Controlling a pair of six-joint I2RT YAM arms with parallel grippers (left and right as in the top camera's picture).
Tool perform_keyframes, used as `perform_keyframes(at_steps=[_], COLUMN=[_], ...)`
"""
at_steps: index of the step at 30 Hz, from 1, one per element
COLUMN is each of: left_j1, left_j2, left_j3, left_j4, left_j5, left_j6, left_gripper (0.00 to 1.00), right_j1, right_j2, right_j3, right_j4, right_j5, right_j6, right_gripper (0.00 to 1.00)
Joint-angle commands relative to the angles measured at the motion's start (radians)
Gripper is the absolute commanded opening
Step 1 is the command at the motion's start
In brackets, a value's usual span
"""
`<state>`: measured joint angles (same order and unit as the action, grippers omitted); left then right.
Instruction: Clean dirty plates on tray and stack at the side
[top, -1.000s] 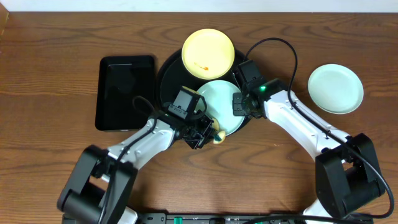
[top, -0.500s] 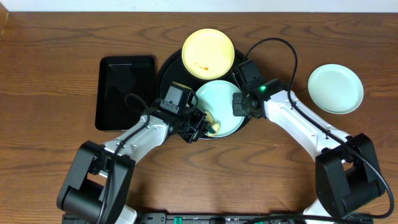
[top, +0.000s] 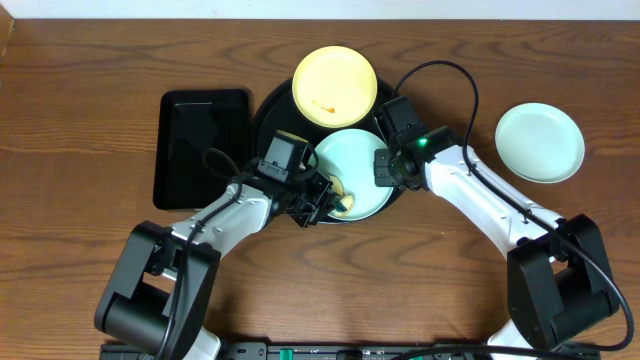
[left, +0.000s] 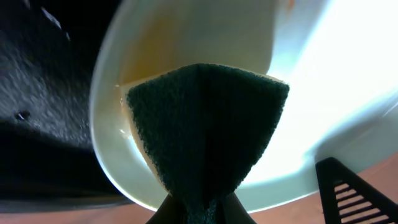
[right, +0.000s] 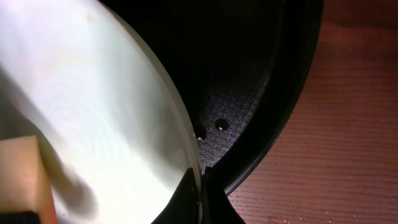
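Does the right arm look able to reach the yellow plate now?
Probably not yet: the right claw is shut on the rim of the mint-green plate. Once freed, the yellow plate lies close by, uncovered.

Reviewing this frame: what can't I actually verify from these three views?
- Overhead: the left gripper covers most of the sponge and where it meets the mint-green plate.
- Left wrist: the sponge fills the middle and glare washes out the plate, so remaining dirt is unreadable.
- Right wrist: the right gripper shows only dark fingertips, cut off at the bottom edge; the plate runs off the left edge.
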<state>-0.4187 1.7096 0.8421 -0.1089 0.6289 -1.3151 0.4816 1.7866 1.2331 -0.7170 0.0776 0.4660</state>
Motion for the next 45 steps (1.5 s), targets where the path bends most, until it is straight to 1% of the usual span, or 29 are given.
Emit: perform_keyframes(at_steps=[1,7,12,16,19,22,26,28,31,34,36,40,45], left_j1=[0.02,0.05,0.074,0.092,0.11,0.132,0.164,0.167,0.152,0.115,0.084,0.036,-0.002], left_j2=[0.011,0.011,0.011,0.011,0.011,0.011,0.011,0.008,0.006,0.006,0.007,0.008,0.008], left_j3=[-0.008,-0.008,-0.008,-0.008,-0.008,-0.008,-0.008,-0.008,-0.008,-0.008,-0.008,-0.008,-0.008], left_j4=[-0.004,-0.005,0.008,0.048,0.108,0.2,0.42,0.473,0.447,0.36,0.276,0.165,0.116], left_j5=[-0.05,-0.064,-0.065,-0.066,-0.064,-0.047,0.108,0.172,0.254,0.299,0.294,0.295,0.295], left_j6=[0.064,0.134,0.169,0.211,0.231,0.231,0.229,0.206,0.177,0.177,0.177,0.185,0.197], left_gripper=[0.08,0.07,0.08,0.08,0.08,0.07,0.07,0.07,0.07,0.07,0.07,0.07,0.08], right_j1=[0.004,0.004,0.004,0.004,0.004,0.004,0.004,0.004,0.004,0.004,0.004,0.004,0.004], right_j2=[0.007,0.007,0.007,0.007,0.007,0.007,0.007,0.007,0.007,0.007,0.007,0.007,0.007], right_j3=[-0.005,-0.005,-0.005,-0.005,-0.005,-0.005,-0.005,-0.005,-0.005,-0.005,-0.005,-0.005,-0.005], right_j4=[-0.001,-0.001,-0.001,-0.001,-0.001,-0.001,-0.001,-0.001,-0.001,-0.001,-0.001,-0.001,-0.001], right_j5=[-0.001,0.0,0.0,-0.001,0.0,0.0,0.0,0.0,0.0,0.0,0.0,0.0,0.0], right_j6=[-0.011,-0.011,-0.011,-0.011,-0.011,-0.011,-0.011,-0.011,-0.011,-0.011,-0.011,-0.011,-0.011], right_gripper=[0.01,0.01,0.01,0.01,0.01,0.01,0.01,0.01,0.01,0.01,0.01,0.01,0.01])
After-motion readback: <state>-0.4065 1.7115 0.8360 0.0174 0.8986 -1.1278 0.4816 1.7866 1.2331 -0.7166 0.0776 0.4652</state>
